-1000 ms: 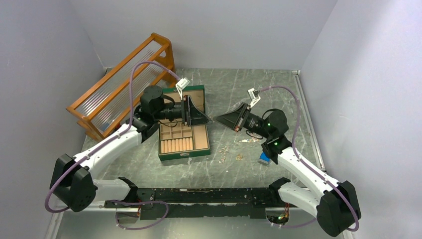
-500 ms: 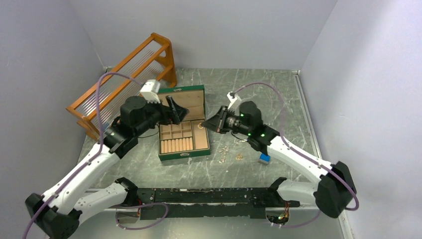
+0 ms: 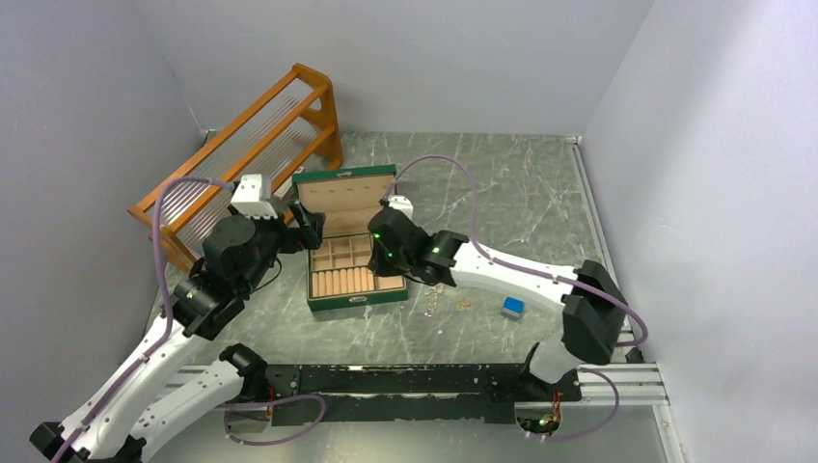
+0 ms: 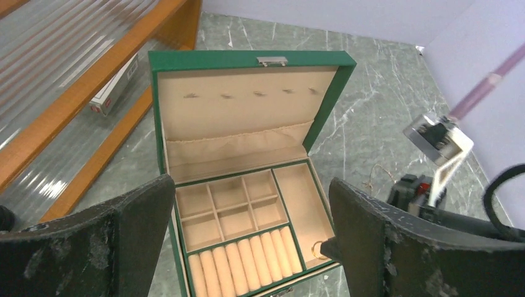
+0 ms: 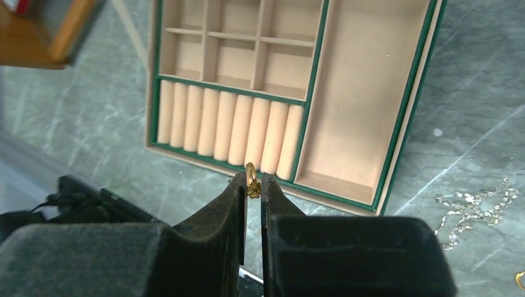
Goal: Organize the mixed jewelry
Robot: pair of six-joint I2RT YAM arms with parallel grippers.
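The right gripper (image 5: 252, 185), jaws nearly together, pinches a small gold-coloured ring with a charm (image 5: 251, 168) over the front edge of the open green jewellery box with beige lining (image 3: 352, 300), at the right end of its row of padded ring rolls (image 5: 223, 127). The left gripper (image 4: 251, 185) hangs wide open and empty at the box's left. Thin gold-coloured chains and small pieces (image 3: 431, 301) lie loose on the grey-green marbled table (image 3: 502, 183) just right of the box, near a small blue rectangular block (image 3: 512, 308)
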